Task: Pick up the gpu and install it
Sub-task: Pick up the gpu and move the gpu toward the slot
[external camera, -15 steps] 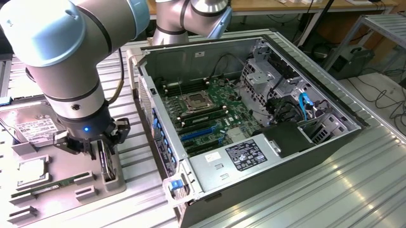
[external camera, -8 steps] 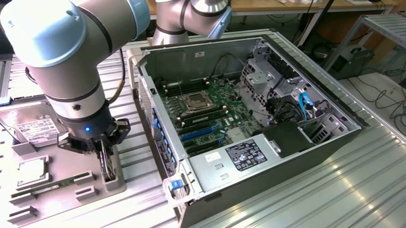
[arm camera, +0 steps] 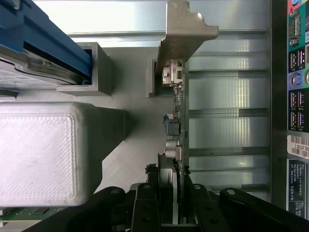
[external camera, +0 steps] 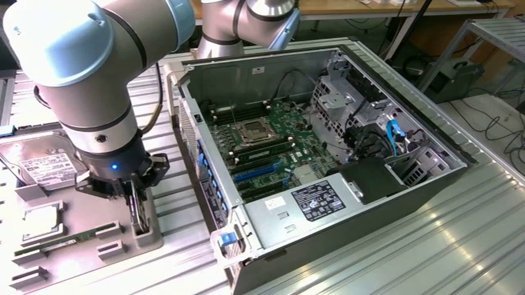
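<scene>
Hand is seen low over the grey tray at the exterior view's left, beside the open computer case. Its fingers are drawn nearly together and closed on the gpu, one pressed against each face. The gpu is stood on edge in a slot of the tray and is seen edge-on in the wrist view, with its metal bracket at the end away from the hand. A hard drive, a processor and a green memory stick are also laid on the tray. Inside the case the motherboard is exposed, with its blue slots uncovered. Tray and case are set on the ribbed metal counter.
</scene>
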`<action>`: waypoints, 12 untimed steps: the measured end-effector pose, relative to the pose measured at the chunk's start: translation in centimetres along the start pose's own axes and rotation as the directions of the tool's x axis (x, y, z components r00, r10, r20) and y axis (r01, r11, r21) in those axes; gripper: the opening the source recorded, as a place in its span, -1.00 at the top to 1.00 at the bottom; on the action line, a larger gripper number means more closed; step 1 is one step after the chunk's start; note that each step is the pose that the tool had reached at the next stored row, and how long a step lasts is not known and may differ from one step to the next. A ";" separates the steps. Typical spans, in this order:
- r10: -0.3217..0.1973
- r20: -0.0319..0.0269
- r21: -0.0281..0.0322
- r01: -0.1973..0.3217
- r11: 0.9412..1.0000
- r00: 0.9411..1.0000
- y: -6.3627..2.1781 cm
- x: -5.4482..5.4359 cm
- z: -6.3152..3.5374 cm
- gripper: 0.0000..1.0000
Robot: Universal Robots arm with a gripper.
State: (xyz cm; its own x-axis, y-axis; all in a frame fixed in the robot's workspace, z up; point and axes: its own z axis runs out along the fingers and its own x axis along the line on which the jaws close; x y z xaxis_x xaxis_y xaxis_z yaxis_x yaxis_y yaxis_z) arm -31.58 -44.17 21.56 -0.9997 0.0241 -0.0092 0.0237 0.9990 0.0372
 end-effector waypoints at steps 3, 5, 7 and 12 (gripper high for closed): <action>0.000 0.000 0.000 0.000 1.000 1.000 0.01 0.0 -0.03 0.44; 0.000 0.000 0.000 0.000 1.000 1.000 0.01 0.0 -0.31 0.44; 0.000 0.000 0.000 0.000 1.000 1.000 0.04 0.0 -1.03 0.44; 0.000 0.000 0.000 0.000 1.000 1.000 0.11 0.0 -2.79 0.44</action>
State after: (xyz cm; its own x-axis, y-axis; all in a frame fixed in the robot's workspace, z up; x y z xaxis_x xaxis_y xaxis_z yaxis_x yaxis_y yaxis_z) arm -31.58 -44.16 24.35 -0.9997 0.0241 -0.0093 0.0237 0.9990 0.0373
